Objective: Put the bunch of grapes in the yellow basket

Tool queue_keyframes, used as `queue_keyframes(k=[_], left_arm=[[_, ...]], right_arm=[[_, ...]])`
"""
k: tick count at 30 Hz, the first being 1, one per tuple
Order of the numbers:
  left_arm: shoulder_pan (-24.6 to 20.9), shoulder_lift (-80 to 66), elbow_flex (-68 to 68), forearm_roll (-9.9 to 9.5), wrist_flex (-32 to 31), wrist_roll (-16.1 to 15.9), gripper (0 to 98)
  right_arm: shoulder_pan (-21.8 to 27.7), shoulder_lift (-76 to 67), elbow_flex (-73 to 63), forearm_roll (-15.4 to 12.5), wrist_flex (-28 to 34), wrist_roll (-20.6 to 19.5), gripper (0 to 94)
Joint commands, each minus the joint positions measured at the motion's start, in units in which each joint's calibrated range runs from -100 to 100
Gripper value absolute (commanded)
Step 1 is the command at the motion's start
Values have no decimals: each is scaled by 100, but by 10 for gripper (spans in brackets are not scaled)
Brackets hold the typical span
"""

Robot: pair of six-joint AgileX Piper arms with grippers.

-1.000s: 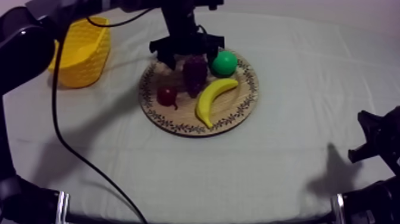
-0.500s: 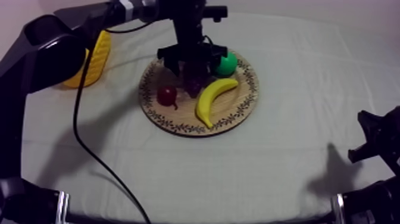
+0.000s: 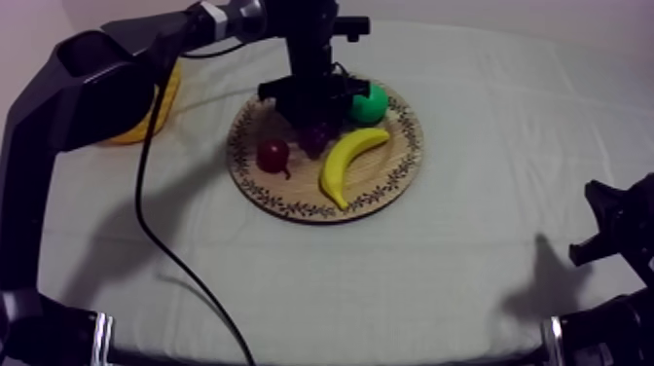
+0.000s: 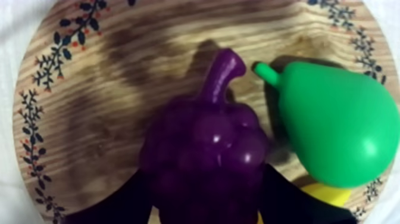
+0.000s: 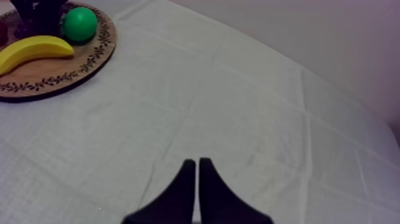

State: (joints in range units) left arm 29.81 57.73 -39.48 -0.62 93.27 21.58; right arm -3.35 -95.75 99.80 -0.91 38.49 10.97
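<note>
Upper centre in the top view, my released left tool (image 3: 311, 115) straddles the purple bunch of grapes (image 4: 205, 155) on the round patterned wooden board (image 3: 292, 195). I'd clench gently, low on the bunch, clear of the green pear (image 3: 368, 103), then lift straight. Right tool (image 5: 196, 173) sits clenched, empty.

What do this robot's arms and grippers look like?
Both are black. The left arm has bulky rounded shells and a silver ring near its wrist; the left gripper is a blocky head. The right gripper has two slim tapering fingers.
</note>
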Motion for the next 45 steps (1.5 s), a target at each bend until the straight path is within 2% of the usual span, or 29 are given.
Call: queue_keyframes(k=[1,15,22,31,45], left_arm=[[5,-151,106,-1,-87,-52,444],[69,-2035,1128,-36,-264,-384,422],[-98,-2933,1630,-53,-266,-650,425],[-706,-3683,2297,-97,-266,-951,428],[-1906,-4019,2892,-289,-274,-1322,424]], right_arm=[[-2,-1,-2,0,-3,0,3],[-2,-1,-2,0,-3,0,3],[-2,-1,-2,0,-3,0,3],[-2,-1,-2,0,-3,0,3],[-2,-1,-2,0,-3,0,3]])
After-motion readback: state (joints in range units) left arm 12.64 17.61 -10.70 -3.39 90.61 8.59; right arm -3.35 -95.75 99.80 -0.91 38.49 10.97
